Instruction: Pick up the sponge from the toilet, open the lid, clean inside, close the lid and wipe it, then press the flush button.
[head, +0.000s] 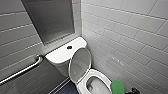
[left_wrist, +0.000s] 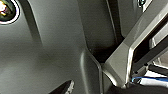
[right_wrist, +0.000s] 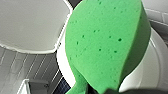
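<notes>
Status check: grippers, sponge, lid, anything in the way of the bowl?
Right gripper shut on sponge, beside the toilet rim. Lid up, bowl open. Grab rail off to the side, not in the path.

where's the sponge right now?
Head view, lower right: the sponge sits just right of the open toilet bowl's rim, with the raised lid up and left of it.
</notes>
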